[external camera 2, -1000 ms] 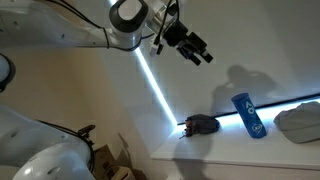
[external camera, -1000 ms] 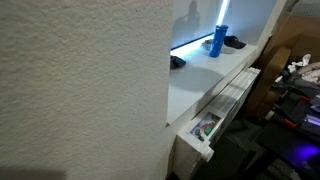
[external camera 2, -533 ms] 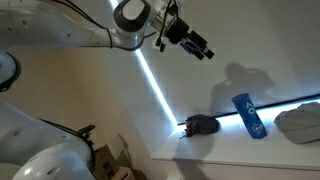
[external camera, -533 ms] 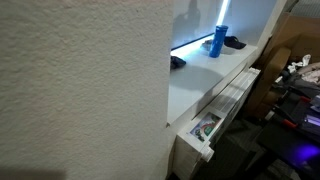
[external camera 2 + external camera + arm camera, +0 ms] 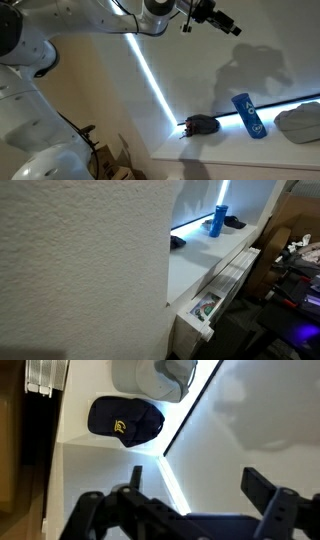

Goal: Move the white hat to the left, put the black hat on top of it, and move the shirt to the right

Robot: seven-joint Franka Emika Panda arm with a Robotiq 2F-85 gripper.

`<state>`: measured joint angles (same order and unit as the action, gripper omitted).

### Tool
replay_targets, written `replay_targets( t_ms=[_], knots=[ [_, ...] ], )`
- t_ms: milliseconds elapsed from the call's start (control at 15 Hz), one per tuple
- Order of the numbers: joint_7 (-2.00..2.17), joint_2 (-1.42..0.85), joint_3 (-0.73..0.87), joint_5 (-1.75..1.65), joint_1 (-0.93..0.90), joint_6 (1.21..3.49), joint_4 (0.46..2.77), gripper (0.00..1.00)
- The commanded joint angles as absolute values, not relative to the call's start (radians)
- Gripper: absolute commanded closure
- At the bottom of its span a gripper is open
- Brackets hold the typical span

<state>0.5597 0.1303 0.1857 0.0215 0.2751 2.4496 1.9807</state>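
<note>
The claw hangs open, high above the desk; descending imprecisely, it could grab the black hat, not the white hat.

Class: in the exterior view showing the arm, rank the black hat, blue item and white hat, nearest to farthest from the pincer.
1. Blue item, nearly beneath the pincer, and black hat, leftmost: too close to call.
2. White hat, at the picture's right edge.
</note>
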Motion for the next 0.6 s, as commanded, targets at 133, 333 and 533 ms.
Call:
replay_targets(
  t_ms=[133, 333, 533],
  knots=[
    [0.438, 0.016, 0.218, 0.158, 0.257, 2.356, 1.903, 0.0],
    [0.385, -0.044, 0.221, 0.204, 0.255, 2.317, 1.861, 0.0],
    [0.442, -0.044, 0.218, 0.204, 0.249, 2.364, 1.861, 0.0]
  ],
)
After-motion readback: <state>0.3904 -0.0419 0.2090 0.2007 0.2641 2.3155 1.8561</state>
